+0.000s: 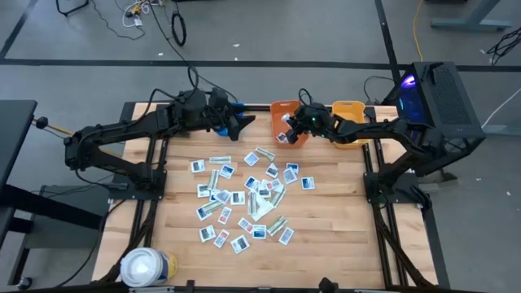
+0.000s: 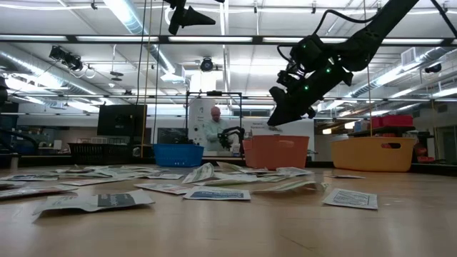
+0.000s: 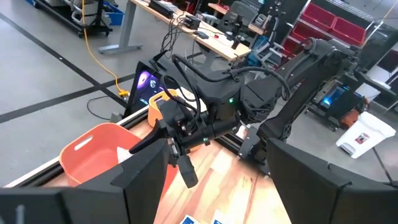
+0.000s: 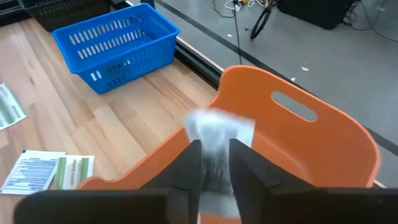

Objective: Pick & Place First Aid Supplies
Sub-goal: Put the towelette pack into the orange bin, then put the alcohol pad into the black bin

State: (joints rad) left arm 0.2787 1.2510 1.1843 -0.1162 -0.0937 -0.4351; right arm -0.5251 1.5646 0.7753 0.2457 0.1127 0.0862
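**A:** Right wrist view showed the right gripper (image 4: 216,163) over the orange bin (image 4: 323,146), jaws opening, a white packet (image 4: 217,134) just released into it. How would it handle?

**B:** Light and floppy, I judged; best pinched at an edge. The other packets (image 1: 244,195) lay scattered mid-counter.

**A:** And the left gripper (image 1: 244,124)?

**B:** Spread empty, above the blue bin (image 4: 115,43). That bin looked empty; the orange one's floor was partly visible.

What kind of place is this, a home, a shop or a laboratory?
Most likely a robotics laboratory or workshop. A wooden table carries two robot arms, the ceiling shows bare ducts and strip lights, and a person stands at another bench in the background with more equipment.
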